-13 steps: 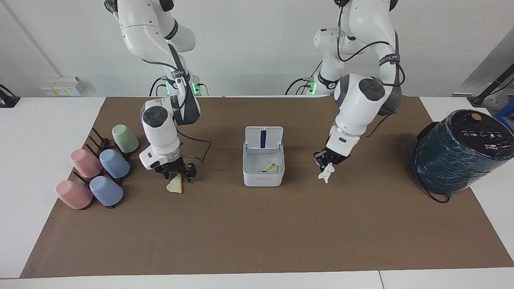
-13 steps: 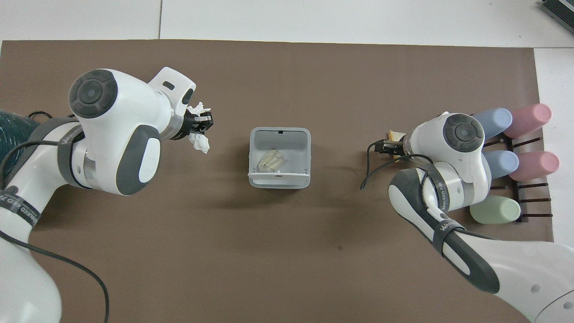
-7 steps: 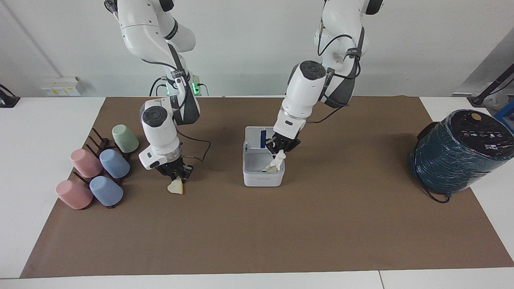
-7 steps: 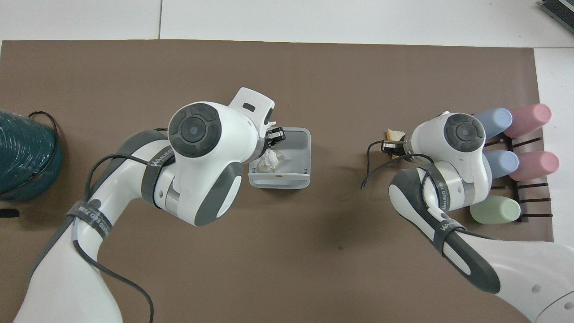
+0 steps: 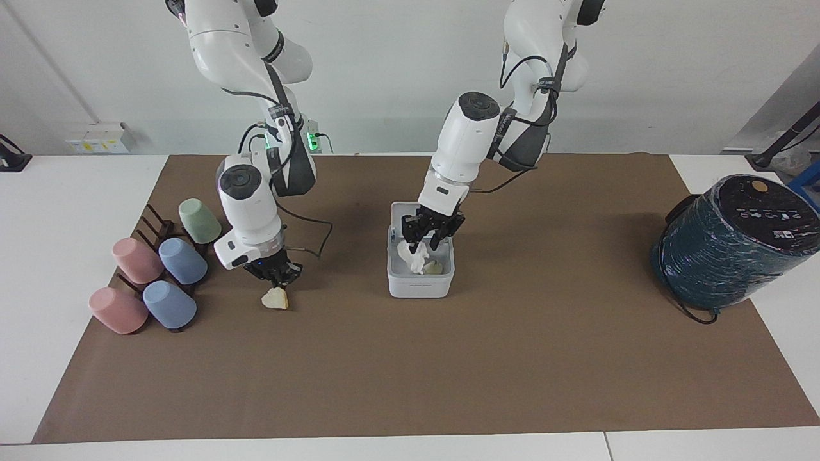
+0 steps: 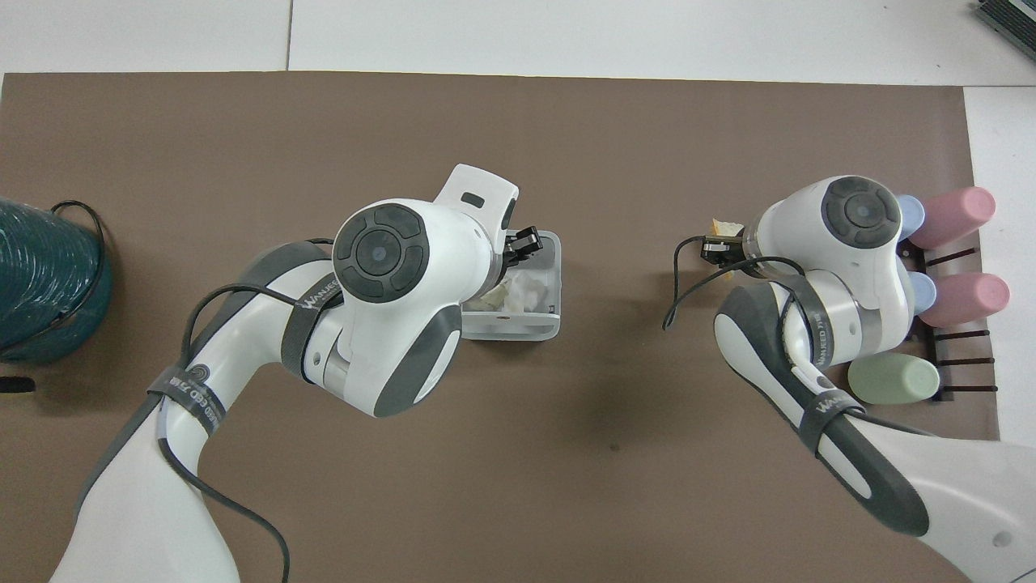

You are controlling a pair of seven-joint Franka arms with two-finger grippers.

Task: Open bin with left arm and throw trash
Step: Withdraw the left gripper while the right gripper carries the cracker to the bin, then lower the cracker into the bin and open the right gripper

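White crumpled tissue wad [image 5: 413, 255] in square plastic bin [image 5: 419, 285]

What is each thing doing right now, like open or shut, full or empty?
Small white square plastic bin: lid up, holding two wads.
Bright white crumpled tissue wad: in the bin, just under the left pincer.
Cream crumpled paper wad: lying in the bin.
Piece of bread: pinched by the right pincer.
Left pincer: open, over the bin.
Right pincer: shut on the bread.
Five pastel plastic cups: tipped on the dark rack.
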